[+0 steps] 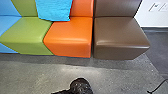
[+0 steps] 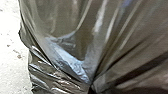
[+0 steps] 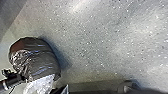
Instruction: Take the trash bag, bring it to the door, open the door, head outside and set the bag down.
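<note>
Left hand (image 1: 67,92) is clamped on the trash bag (image 3: 40,58) where its folds gather tightly together.

A grey speckled floor (image 1: 30,72) carries a bench (image 1: 122,37) of blue, green, orange and brown seats, what seems a blue cushion (image 1: 53,10) against its back.

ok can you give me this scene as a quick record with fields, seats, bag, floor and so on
seating: row of padded seats in blue, green, orange and brown
on seating: bright blue cushion or cloth against the green and orange backrests
trash bag: dark, shiny bag, creased and gathered
bag off floor: cannot tell
floor: grey, speckled
wall: white, beside the brown seat
</note>
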Motion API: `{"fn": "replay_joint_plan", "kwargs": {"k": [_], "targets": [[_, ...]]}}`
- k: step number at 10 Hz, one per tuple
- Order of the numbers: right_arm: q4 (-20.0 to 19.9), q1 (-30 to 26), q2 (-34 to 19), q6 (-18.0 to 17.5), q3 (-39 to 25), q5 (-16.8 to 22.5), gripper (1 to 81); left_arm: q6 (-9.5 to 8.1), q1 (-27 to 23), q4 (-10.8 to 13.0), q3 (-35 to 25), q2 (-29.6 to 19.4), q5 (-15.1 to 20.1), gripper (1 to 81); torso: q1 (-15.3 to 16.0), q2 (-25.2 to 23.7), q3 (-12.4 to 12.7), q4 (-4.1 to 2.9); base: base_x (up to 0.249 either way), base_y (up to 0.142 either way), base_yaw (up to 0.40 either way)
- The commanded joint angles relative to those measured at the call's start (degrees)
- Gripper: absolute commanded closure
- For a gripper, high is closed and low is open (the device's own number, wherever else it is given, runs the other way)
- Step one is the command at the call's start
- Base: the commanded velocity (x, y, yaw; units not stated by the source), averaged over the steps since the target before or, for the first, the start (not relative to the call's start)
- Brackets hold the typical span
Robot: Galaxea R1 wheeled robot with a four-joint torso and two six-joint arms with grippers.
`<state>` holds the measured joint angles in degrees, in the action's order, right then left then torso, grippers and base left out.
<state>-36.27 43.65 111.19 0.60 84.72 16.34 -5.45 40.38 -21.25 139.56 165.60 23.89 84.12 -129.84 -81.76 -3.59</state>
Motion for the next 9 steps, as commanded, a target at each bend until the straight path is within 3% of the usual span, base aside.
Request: {"fn": "replay_joint_plan", "kwargs": {"k": [1, 4, 9], "targets": [[-1.44, -2.91, -3.32, 0.11, -0.89, 5.02, 1.0, -0.09, -4.2, -1.43, -1.04, -0.61, 5.02, 81.1, -3.54, 5.49, 5.47, 0.0, 0.0, 0.0, 0.0], [-1.35, -1.68, -2.62, 0.63, -0.62, 5.02, 1.0, -0.09, -4.03, -1.43, -1.04, -0.79, 5.02, 81.1, -6.84, 10.61, 10.18, 0.0, 0.0, 0.0, 0.0], [-1.26, 2.01, -1.21, 0.72, -0.62, 4.76, 1.0, -0.09, -2.98, -1.34, -1.04, -1.67, 5.02, 81.1, -13.55, 20.94, 20.66, 0.0, 0.0, 0.0, 0.0]]}}
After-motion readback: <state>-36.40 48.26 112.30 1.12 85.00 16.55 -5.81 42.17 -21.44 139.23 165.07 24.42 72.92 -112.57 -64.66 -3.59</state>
